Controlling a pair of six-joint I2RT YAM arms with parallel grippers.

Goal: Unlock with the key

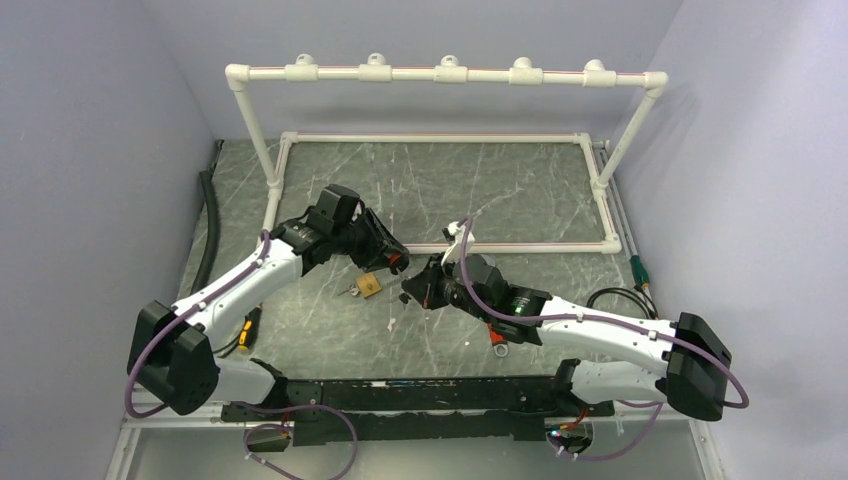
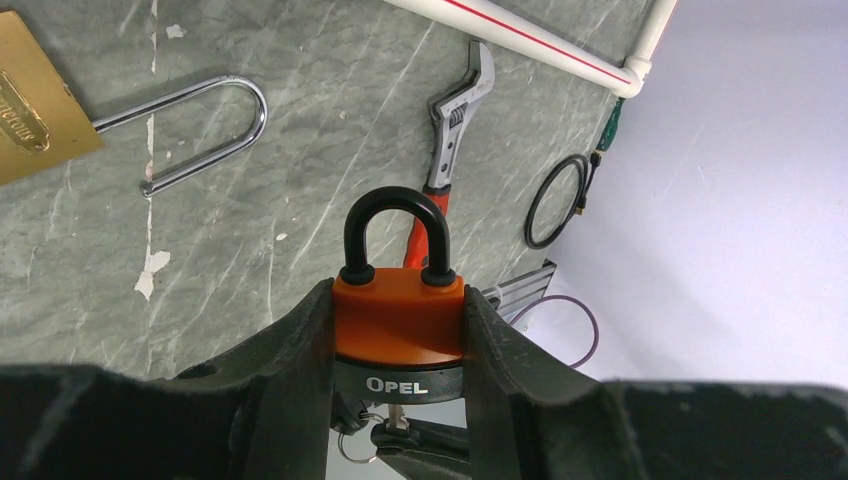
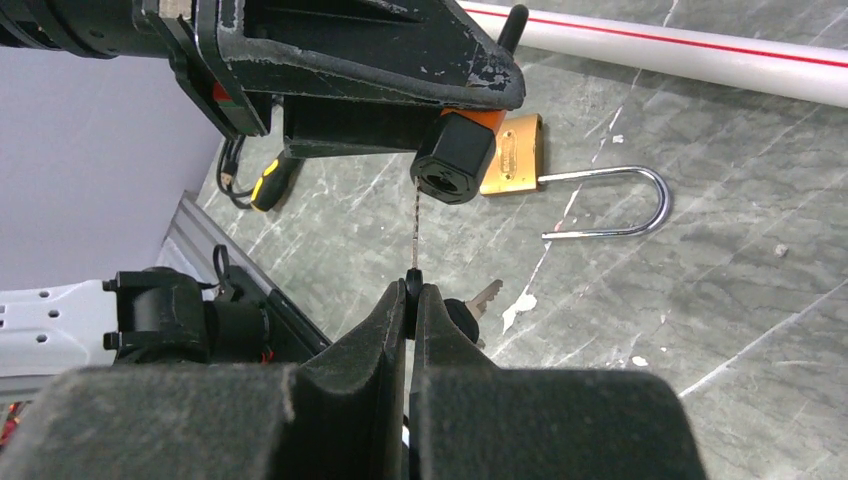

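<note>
Currently, your stock on the counter (image 1: 450,180) reads as follows.

- Left gripper (image 2: 398,300): partly open, with both fingers clamped on the sides of the orange padlock (image 2: 398,320). You hold it clear of the counter. Its black shackle (image 2: 395,215) sits with both legs in the body.
- Right gripper (image 3: 412,290): closed tight, pinching the key (image 3: 415,230). The blade shows edge-on and rises to the underside of the orange padlock. You cannot tell whether it is seated in the keyhole.
- Spare key (image 3: 485,296): sits just beside the right fingertips.
- Brass padlock (image 3: 512,155): lies flat on the counter beyond the two grippers, its chrome shackle swung open.
- Adjustable wrench (image 2: 455,115): lies on the counter, well apart from the brass padlock.
- Screwdriver (image 3: 268,185): yellow-and-black handle, lying near the counter's edge.
</note>
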